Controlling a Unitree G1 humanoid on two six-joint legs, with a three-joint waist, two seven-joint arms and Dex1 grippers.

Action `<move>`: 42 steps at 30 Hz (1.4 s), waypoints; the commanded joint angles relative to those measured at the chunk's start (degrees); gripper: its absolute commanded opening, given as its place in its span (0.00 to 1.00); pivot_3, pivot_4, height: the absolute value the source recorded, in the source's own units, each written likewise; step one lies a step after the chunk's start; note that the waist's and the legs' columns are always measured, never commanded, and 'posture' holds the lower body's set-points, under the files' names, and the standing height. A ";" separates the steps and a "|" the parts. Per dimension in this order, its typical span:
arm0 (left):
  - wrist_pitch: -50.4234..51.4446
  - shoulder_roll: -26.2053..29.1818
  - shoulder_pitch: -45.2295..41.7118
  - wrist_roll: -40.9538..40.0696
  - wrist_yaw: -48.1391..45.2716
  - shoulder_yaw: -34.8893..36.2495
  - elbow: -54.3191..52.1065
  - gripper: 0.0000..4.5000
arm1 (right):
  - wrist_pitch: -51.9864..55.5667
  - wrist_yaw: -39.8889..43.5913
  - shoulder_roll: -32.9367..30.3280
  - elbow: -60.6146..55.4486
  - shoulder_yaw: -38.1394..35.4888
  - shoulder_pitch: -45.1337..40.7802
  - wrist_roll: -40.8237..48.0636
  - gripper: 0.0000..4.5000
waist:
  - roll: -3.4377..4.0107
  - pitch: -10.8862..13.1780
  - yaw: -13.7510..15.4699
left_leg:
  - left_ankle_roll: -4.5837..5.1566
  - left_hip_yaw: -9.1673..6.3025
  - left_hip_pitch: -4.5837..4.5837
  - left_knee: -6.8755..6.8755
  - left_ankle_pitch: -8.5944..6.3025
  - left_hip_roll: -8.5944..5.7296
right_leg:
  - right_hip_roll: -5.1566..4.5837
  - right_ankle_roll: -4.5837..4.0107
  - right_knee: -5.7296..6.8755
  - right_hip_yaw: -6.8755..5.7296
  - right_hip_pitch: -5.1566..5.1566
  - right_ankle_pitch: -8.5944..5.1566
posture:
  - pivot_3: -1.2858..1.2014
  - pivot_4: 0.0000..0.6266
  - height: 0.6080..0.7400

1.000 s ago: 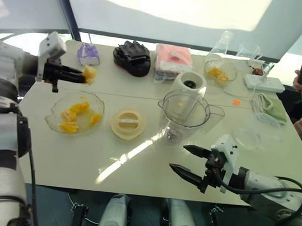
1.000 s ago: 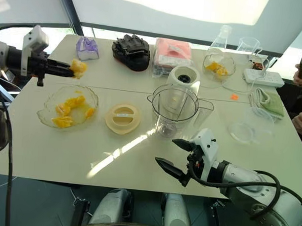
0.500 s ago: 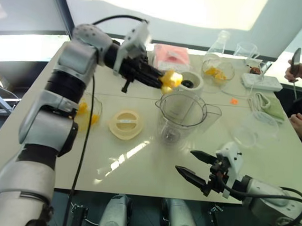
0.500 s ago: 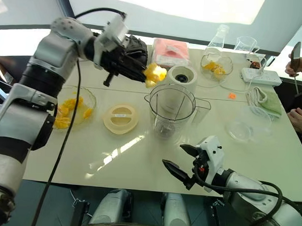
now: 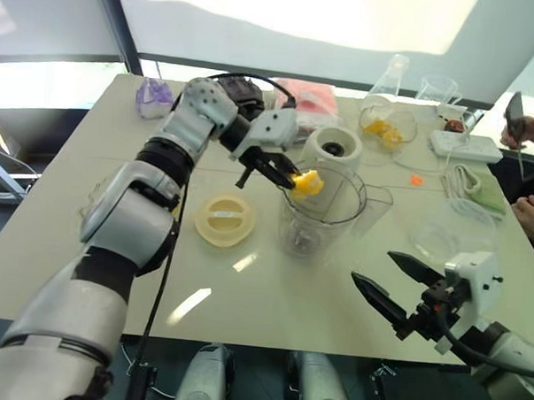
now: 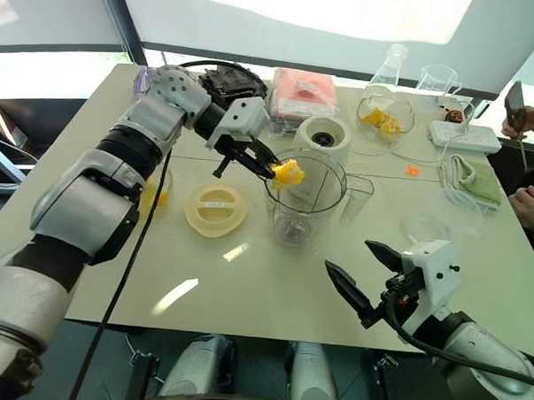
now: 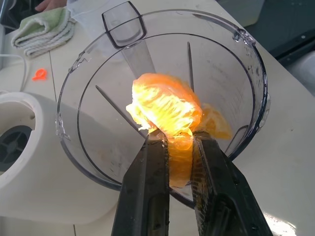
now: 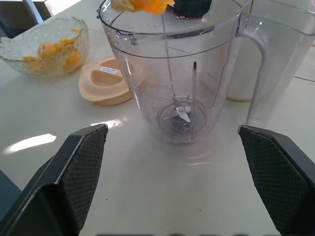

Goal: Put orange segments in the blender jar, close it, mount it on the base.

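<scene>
My left gripper (image 7: 171, 142) pinches orange segments (image 7: 165, 108) over the jar (image 5: 322, 211) mouth. My right gripper (image 5: 394, 285) hangs wide open and empty above the bench (image 5: 245, 296), near the jar.

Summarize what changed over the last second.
The left hand, shut on an orange segment, swung from beside the fruit bowl across to the rim of the blender jar. The right hand stayed open near the table's front edge, drifting slightly right. Jar, lid and base stayed put.
</scene>
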 commanded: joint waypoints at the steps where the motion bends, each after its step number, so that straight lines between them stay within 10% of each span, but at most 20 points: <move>1: -2.05 -0.45 -2.40 1.58 -0.19 1.83 1.17 0.14 | -1.78 -0.29 0.60 -1.73 -2.11 0.64 0.84 1.00 | 0.00 0.00 -0.04 | 0.00 -0.01 0.00 0.00 0.00 0.00 | 0.00 0.00 0.00 0.00 0.00 0.00 | 0.52 0.24 1.00; 13: -3.47 -3.62 -3.37 3.76 -0.19 5.71 3.06 0.14 | -5.40 -1.15 3.49 -0.26 -5.38 1.56 3.31 1.00 | 0.02 -0.01 -0.01 | 0.00 -0.03 0.00 0.00 0.00 0.01 | 0.00 0.00 0.01 0.00 0.00 0.00 | 0.52 0.24 1.00; 20: -2.65 -6.32 -4.66 3.47 1.80 12.49 3.24 0.85 | -5.73 -1.61 3.61 0.60 -3.26 0.25 2.18 1.00 | 0.01 -0.01 0.05 | 0.00 -0.04 0.00 0.00 0.00 0.00 | 0.00 0.00 0.00 -0.01 0.00 0.00 | 0.52 0.24 1.00; 30: 18.22 -2.38 -6.84 -6.24 7.28 28.71 -5.10 0.85 | -9.00 -3.15 5.83 6.07 1.87 -2.33 -11.76 1.00 | 0.09 0.01 -0.34 | 0.00 -0.06 0.02 0.00 0.00 0.01 | 0.03 0.00 0.05 -0.01 0.00 0.00 | 0.52 0.24 1.00; 42: 55.70 10.70 25.74 -17.48 24.87 33.01 -62.55 0.85 | -10.97 1.00 6.79 15.83 1.15 -7.10 -16.65 1.00 | 0.81 -0.20 0.10 | -0.27 -0.33 0.16 -0.03 0.16 0.06 | 0.05 0.04 0.28 0.05 0.15 -0.02 | 0.52 0.24 1.00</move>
